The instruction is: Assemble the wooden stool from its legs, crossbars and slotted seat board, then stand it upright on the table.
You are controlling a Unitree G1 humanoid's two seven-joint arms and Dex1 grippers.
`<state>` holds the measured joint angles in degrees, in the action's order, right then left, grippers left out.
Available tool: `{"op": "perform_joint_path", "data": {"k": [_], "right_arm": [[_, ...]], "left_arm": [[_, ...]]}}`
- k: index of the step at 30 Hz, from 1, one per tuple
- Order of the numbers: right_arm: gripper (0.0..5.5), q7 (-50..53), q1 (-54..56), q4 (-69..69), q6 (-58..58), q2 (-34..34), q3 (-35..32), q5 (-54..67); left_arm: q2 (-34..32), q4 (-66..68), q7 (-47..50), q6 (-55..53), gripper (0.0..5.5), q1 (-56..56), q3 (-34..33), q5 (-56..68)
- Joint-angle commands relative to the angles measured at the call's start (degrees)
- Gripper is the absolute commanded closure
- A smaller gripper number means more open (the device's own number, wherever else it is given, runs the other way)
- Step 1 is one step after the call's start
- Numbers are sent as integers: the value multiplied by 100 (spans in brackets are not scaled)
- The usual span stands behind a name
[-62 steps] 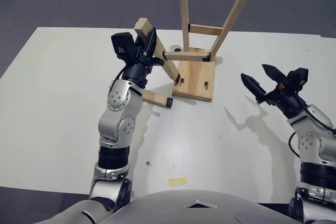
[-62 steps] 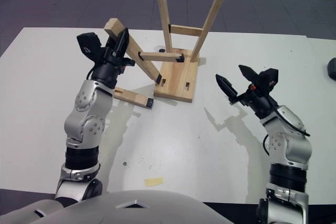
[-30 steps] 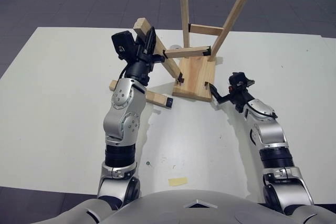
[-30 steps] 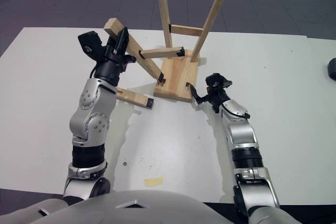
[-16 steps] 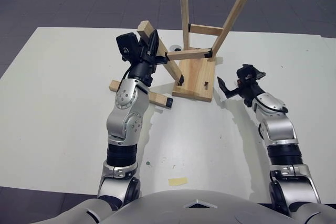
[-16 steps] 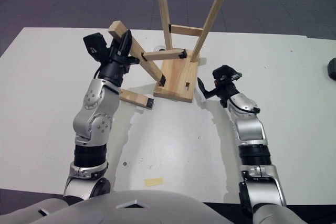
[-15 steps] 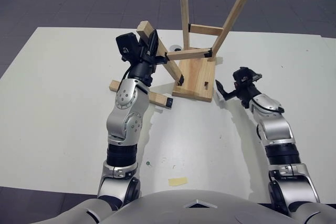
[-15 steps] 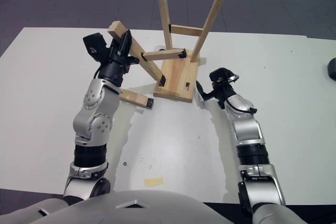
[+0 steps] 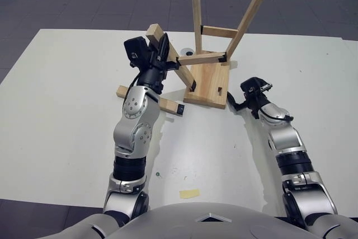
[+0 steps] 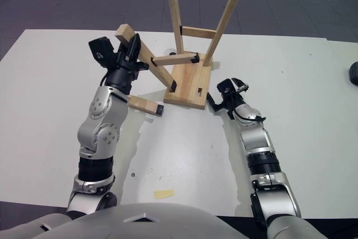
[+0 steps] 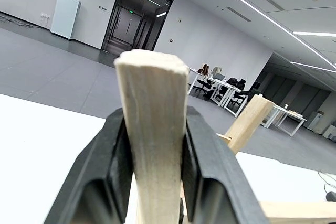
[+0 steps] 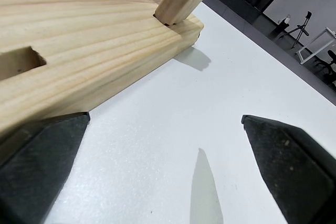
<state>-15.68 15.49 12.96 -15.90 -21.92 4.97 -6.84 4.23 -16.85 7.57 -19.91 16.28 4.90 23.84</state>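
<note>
A wide hall with dark grey flooring lies behind the white table point(image 9: 67, 110). The pale wooden slotted seat board point(image 9: 208, 85) lies flat on the table, toward the middle of its far edge. Two square pale wooden legs point(image 9: 196, 9) rise from the board's far side, splayed apart and joined by a short wooden crossbar point(image 9: 219, 31).

The left gripper point(image 11: 152, 124) is clamped on the upper end of a third pale wooden leg point(image 9: 182, 74). This leg slants down toward the board's near left corner, its long axis running from the table's left side down to the board. A second crossbar point(image 9: 201, 57) reaches from this leg across above the board. A fourth wooden leg point(image 9: 168, 104) lies on the table just left of the board.

The right gripper point(image 12: 163, 166) sits low on the table at the board's near right corner, its jaws spread and empty. One fingertip point(image 12: 42, 166) is just beside the board's right edge, close to an empty slot point(image 12: 21, 59); whether it touches cannot be told.

The next move probably turns on that corner. The board lies just ahead of the right jaws, so this arm is the one placed to steady it. The left arm could then bring the slanted leg's lower end toward a slot.
</note>
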Motion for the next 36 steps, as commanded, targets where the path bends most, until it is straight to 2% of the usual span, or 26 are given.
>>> {"op": "perform_joint_path", "data": {"k": [1,13,21,27,36], "right_arm": [[10,46,-60,59,-54,40,-58,-10],[10,112,-10,-124,-103,78,-80,-61],[10,53,153,-209,-136,81,-22,-141],[10,62,285,-217,-125,85,22,-301],[10,122,256,-309,-190,117,-6,-340]], "left_arm": [[320,-140,52,-304,445,-108,120,76],[76,-87,472,-1062,445,-92,173,-396],[209,331,308,-1246,445,237,604,-708],[228,731,219,-1420,445,205,623,-1009],[-431,535,-208,-1937,445,-216,952,-1532]]}}
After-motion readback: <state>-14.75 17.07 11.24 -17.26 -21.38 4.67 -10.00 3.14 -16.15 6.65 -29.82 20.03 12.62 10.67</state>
